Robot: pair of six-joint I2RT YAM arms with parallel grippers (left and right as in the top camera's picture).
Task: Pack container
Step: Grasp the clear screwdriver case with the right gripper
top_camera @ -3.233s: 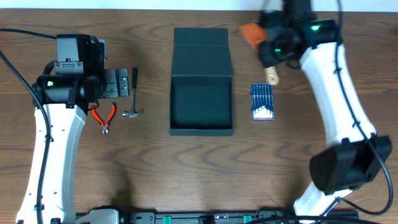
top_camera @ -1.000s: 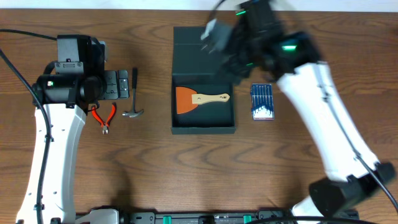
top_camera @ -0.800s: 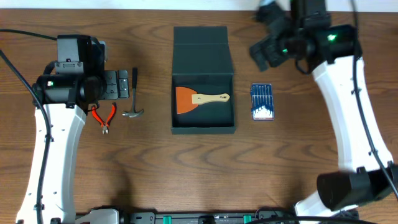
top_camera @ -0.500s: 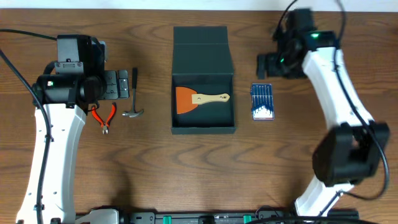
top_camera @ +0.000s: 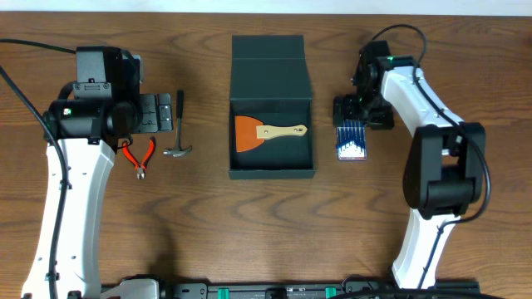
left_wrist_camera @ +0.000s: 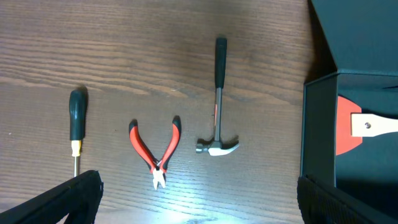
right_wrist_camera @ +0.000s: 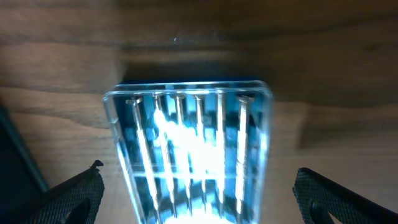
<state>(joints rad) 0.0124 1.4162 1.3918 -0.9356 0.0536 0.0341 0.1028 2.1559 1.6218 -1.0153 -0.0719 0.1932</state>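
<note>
I see the box (top_camera: 271,174) in the middle of the bench (top_camera: 249,224), its flap thrown back and an orange scraper (top_camera: 266,132) lying flat inside. It looks like rigid, matte cardboard, light and stiff. I judge a nudge on one wall would slide it, so I'd handle only the flap's free edge. My right hand (top_camera: 352,115) hangs over the clear case (right_wrist_camera: 193,155) beside the box, fingers apart. That slick plastic wants a pinch across its long sides. My left hand (top_camera: 155,112) is apart and empty.

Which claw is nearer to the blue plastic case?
Right. The right claw hovers open over the far end of the blue case; the left claw sits beyond the container, by the hammer.
</note>
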